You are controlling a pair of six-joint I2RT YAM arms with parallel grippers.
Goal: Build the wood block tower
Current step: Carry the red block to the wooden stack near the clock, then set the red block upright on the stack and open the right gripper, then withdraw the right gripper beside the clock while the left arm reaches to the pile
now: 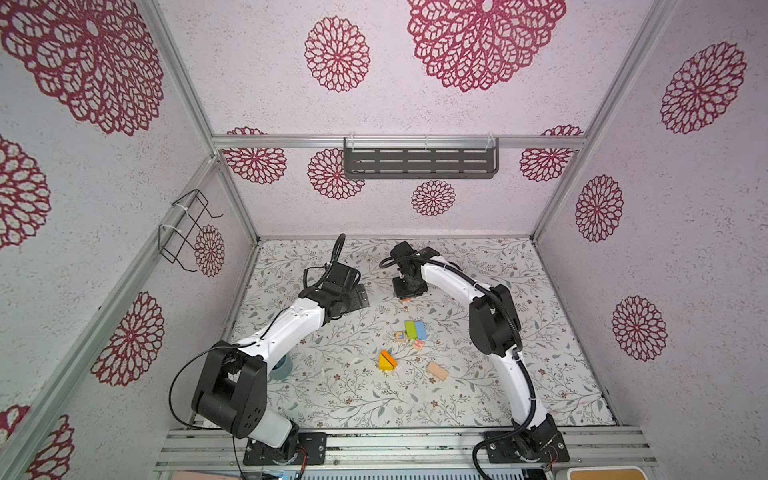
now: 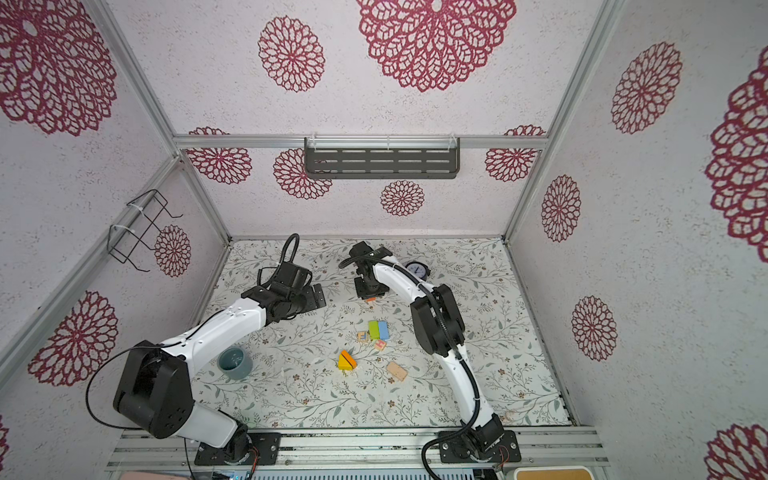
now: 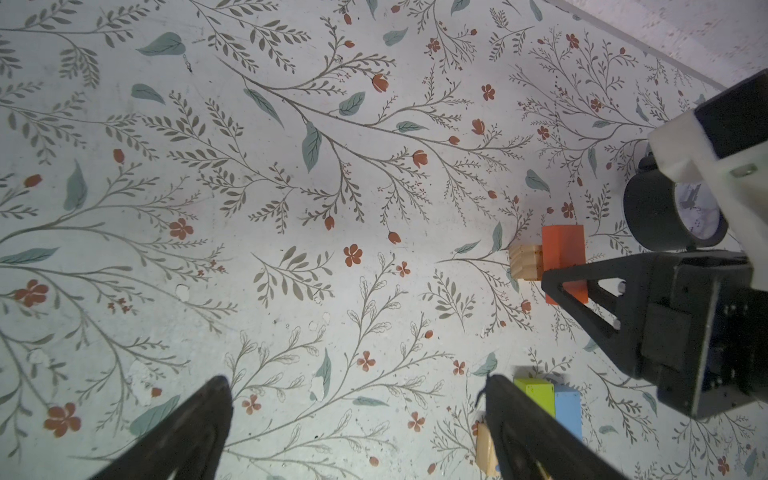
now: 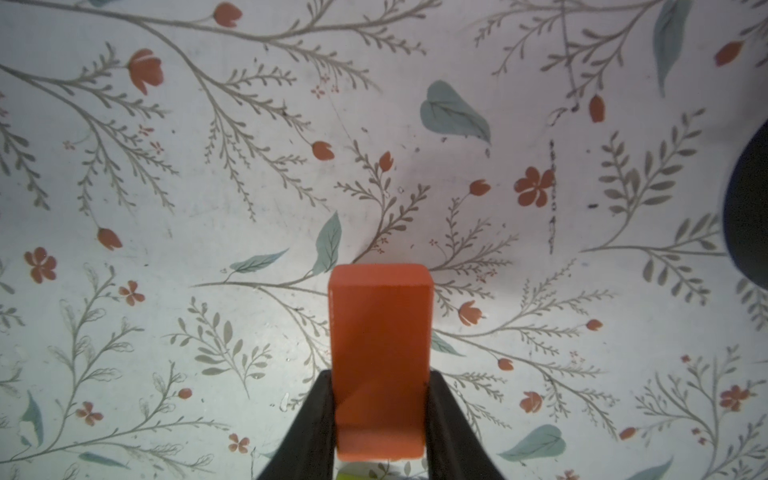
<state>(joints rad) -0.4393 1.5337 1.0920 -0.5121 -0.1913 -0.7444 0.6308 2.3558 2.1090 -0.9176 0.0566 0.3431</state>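
My right gripper [image 4: 380,376] is shut on an orange-red brick [image 4: 380,332] at the back of the mat, near the middle [image 1: 406,297]. In the left wrist view a natural-wood block stands under that brick [image 3: 563,249]. More wood blocks lie loose mid-mat: a green brick [image 1: 410,329] against a blue one [image 1: 421,329], two printed cubes [image 1: 400,336] [image 1: 419,344], yellow and orange wedges [image 1: 387,360] and a tan brick [image 1: 437,371]. My left gripper [image 3: 356,380] hangs open over bare mat, left of the green brick [image 3: 536,392]. A tower is begun.
A round black clock [image 2: 417,271] stands just behind the right arm. A grey-blue cup [image 2: 235,363] sits by the left arm's base. Walls enclose the mat on three sides, with a slotted shelf [image 1: 420,162] on the back wall and a wire rack [image 1: 187,228] on the left wall.
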